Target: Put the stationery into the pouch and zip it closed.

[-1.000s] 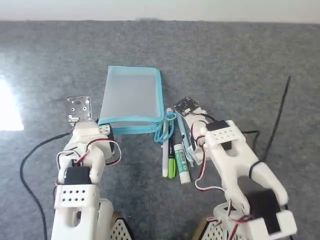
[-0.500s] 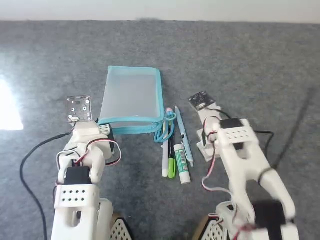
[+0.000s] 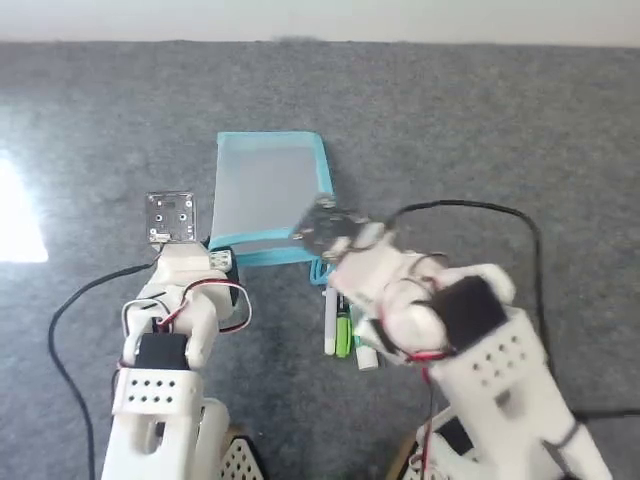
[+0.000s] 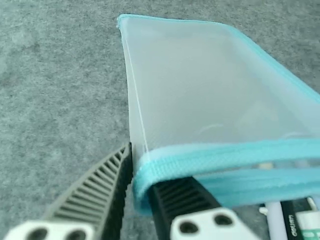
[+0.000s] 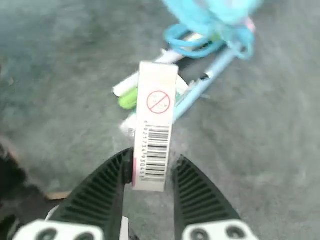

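The translucent pouch [image 3: 268, 190] with teal trim lies flat, its mouth toward the arms. My left gripper [image 3: 220, 260] is shut on the pouch's near left corner; in the left wrist view its fingers [image 4: 107, 187] pinch the teal zipper edge [image 4: 210, 160]. My right gripper [image 3: 325, 228] hangs short of the pouch's near right corner, shut on a white eraser [image 5: 156, 125] with a barcode label. Beneath it lie several pens [image 5: 145, 82], a pale blue pen [image 5: 210, 80] and a cyan cord loop [image 5: 197, 35]. Part of the pens [image 3: 338, 325] shows on the mat beside the right arm.
The table top is a grey mat. A black cable [image 3: 470, 208] arcs behind the right arm, another [image 3: 70, 310] trails left of the left arm. A bright glare patch [image 3: 15, 220] lies at the left edge. Open mat stretches beyond the pouch.
The right arm has swung left from beside the pens to above them, carrying the white eraser. The left gripper and the pouch corner have shifted slightly right.
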Available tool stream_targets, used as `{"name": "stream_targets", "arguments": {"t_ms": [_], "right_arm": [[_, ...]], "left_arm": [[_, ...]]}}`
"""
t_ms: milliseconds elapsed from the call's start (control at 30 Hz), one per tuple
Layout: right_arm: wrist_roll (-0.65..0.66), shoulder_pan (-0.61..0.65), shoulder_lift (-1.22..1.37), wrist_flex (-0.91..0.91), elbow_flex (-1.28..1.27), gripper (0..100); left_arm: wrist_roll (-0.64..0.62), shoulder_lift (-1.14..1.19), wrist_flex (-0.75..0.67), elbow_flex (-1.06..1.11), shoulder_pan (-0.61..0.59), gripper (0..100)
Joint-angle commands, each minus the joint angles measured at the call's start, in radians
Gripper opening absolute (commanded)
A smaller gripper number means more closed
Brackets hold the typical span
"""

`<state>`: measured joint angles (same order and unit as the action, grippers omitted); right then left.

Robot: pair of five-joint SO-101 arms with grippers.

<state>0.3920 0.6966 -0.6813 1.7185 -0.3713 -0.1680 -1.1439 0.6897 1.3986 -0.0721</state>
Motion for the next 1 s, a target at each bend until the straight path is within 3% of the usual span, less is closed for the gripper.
{"name": "stream_targets", "arguments": {"t_ms": [0, 167, 433, 733, 967], "right_arm": [[0.003, 0.05, 0.147, -0.035, 0.078, 0.8], [0.0, 0.051, 0.348, -0.082, 0.17, 0.8], [-0.143, 0.051, 0.619, -0.068, 0.473, 0.8], [-0.19, 0.048, 0.917, 0.067, 0.855, 0.8], [-0.259, 0.027, 1.084, 0.067, 1.037, 0.8]], "left_arm": [[-0.014, -0.009, -0.026, -0.005, 0.011, 1], [-0.014, -0.009, -0.026, -0.005, 0.011, 1], [-0.014, -0.009, -0.026, -0.002, 0.012, 1], [-0.003, -0.015, -0.028, 0.01, 0.018, 1], [0.021, -0.015, -0.025, 0.01, 0.02, 1]]}}
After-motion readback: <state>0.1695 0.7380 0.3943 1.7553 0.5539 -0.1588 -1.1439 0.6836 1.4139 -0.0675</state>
